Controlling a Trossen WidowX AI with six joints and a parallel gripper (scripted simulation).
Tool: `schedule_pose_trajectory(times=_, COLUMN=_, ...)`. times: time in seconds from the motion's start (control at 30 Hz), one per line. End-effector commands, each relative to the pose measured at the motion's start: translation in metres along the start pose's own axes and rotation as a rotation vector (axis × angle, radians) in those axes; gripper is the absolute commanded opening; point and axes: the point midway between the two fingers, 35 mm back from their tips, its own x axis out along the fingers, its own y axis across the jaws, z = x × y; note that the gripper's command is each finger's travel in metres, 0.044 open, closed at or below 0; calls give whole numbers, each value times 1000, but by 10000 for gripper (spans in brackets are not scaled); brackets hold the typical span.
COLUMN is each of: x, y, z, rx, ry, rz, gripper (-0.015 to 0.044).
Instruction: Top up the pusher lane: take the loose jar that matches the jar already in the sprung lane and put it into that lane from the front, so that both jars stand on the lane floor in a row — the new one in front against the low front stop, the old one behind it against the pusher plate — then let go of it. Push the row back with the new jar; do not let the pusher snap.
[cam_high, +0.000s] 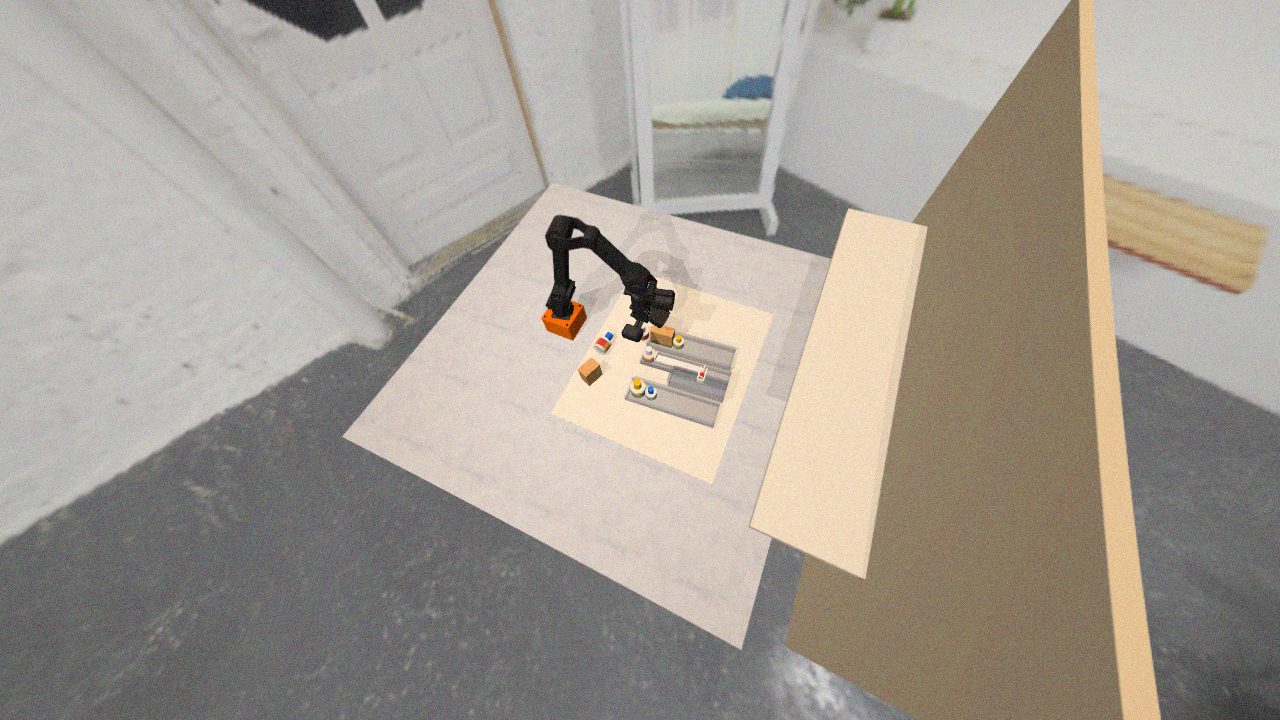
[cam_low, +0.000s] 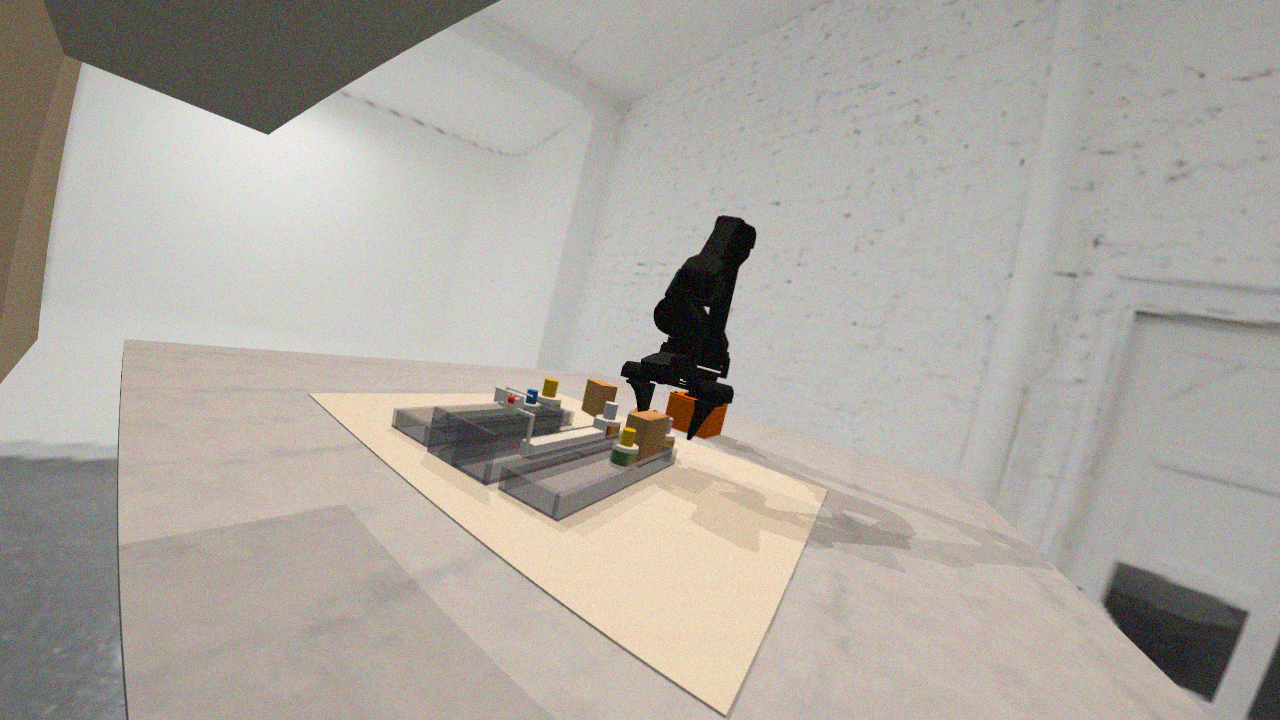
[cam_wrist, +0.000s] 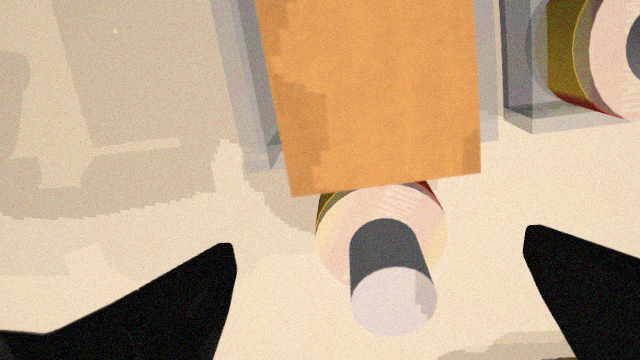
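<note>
In the wrist view we see our gripper (cam_wrist: 380, 280) spread wide and holding nothing, one black finger (cam_wrist: 165, 300) at the left. Between the fingers stands the loose jar (cam_wrist: 382, 250), pale with a grey cap, on the cream mat (cam_wrist: 125, 240) near the front ends of the lanes. An orange box (cam_wrist: 375, 90) sits just beyond it. Farther right, a matching jar (cam_wrist: 595, 55) stands in its grey lane (cam_wrist: 520, 75).

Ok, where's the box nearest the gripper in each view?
Top: the box is mid-frame, just right of the gripper.
Exterior: the box is at centre, just below the gripper.
Wrist: the box fills the upper middle.
Shared landmark: the open gripper's black fingers.
</note>
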Motion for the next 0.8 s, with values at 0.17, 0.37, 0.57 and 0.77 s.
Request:
schedule_pose_trajectory(times=0.17, x=15, y=-1, z=-1, rx=4, ry=1, rz=-6, gripper=440)
schedule_pose_trajectory(times=0.37, x=17, y=-1, z=-2, rx=4, ry=1, rz=-6, gripper=361)
schedule_pose_trajectory(times=0.57, x=17, y=-1, z=-2, rx=4, ry=1, rz=-6, gripper=204)
schedule_pose_trajectory(times=0.77, x=17, y=-1, z=-2, rx=4, ry=1, rz=-6, gripper=164)
